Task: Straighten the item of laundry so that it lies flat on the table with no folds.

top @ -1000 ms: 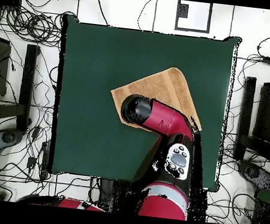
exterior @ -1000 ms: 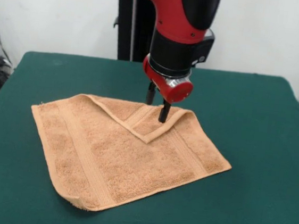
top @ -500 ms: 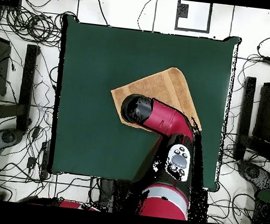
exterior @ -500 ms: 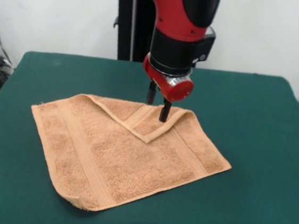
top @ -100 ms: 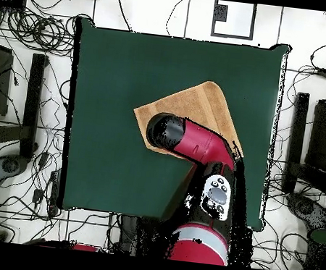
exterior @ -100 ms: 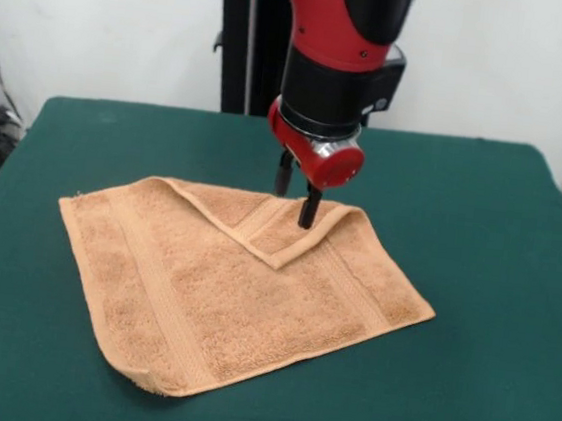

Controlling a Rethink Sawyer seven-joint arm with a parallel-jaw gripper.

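The gripper (exterior @ -100 ms: pixel 295 200) points straight down over the far part of the towel (exterior @ -100 ms: pixel 223 285), its two thin black fingers (exterior @ -100 ms: pixel 308 209) fully apart, with the nearer tip held above the folded-over corner and the other just behind the fold; no cloth is pinched between them. There is one towel, one arm (exterior @ -100 ms: pixel 343 46) and one table (exterior @ -100 ms: pixel 493 293). The towel lies near the table's middle, mostly flat, with one far corner turned over into a triangle whose point faces the front, and the near left corner curls up slightly. Band stripes run along two of its sides. The arm comes down from above, red with a black wrist section and a round red end cap just above the fingers. From overhead the arm (top @ -100 ms: pixel 194 143) covers one end of the towel (top @ -100 ms: pixel 202 105). The table (top @ -100 ms: pixel 129 71) is dark green; behind it is a white wall, and cables lie over the floor around it.
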